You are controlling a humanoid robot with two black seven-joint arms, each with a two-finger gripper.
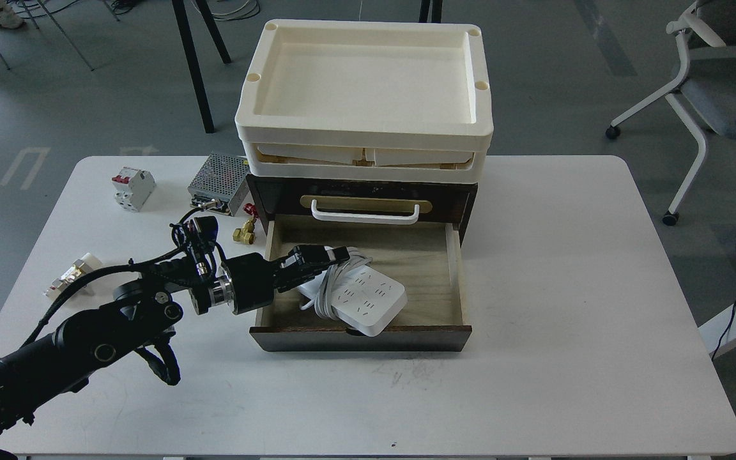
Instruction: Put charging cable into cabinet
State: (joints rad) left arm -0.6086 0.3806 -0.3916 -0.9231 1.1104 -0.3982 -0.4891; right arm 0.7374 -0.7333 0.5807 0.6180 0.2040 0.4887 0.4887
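A white charging cable (368,299), a flat power strip with its thick cord coiled alongside, lies in the open lower drawer of the cabinet (368,337), its front corner resting on the dark drawer front. The left gripper (329,255) sits over the coiled cord at the strip's rear left; whether its fingers grip the cord cannot be told. The black arm reaches in from the lower left, nearly level. The drawer interior is pale wood; cream plastic trays (365,131) stack above.
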